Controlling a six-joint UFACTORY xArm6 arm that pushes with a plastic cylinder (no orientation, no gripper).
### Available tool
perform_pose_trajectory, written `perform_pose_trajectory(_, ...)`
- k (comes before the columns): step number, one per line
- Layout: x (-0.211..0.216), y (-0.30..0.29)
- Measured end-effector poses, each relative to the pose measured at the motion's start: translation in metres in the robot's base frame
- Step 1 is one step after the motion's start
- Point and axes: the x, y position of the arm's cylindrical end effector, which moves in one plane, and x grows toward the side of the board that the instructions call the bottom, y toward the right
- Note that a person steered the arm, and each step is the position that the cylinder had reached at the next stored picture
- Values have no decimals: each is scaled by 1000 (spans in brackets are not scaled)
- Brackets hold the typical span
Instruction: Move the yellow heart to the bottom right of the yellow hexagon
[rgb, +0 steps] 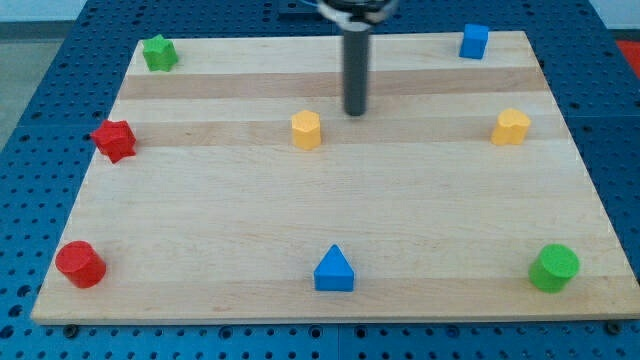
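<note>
The yellow hexagon (306, 130) stands a little left of the board's middle, in the upper half. The yellow heart (511, 127) stands far to the view's right, at about the same height. My tip (355, 112) rests on the board just right of and slightly above the yellow hexagon, a small gap apart from it. The tip is far to the left of the yellow heart. The dark rod rises from the tip to the view's top edge.
A green star (158, 53) is at top left, a blue cube (474, 41) at top right. A red star (115, 140) sits at the left edge, a red cylinder (80, 264) at bottom left. A blue triangle (334, 270) is at bottom middle, a green cylinder (553, 267) at bottom right.
</note>
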Motion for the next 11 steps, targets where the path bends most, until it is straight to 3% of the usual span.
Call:
perform_pose_trajectory(2, 0, 210)
perform_pose_trajectory(3, 10, 283)
perform_pose_trajectory(4, 25, 276)
perform_pose_trajectory(6, 27, 166)
perform_pose_trajectory(7, 27, 154)
perform_pose_trajectory(9, 33, 190)
perform_pose_trajectory(10, 46, 183)
perform_pose_trajectory(11, 48, 137)
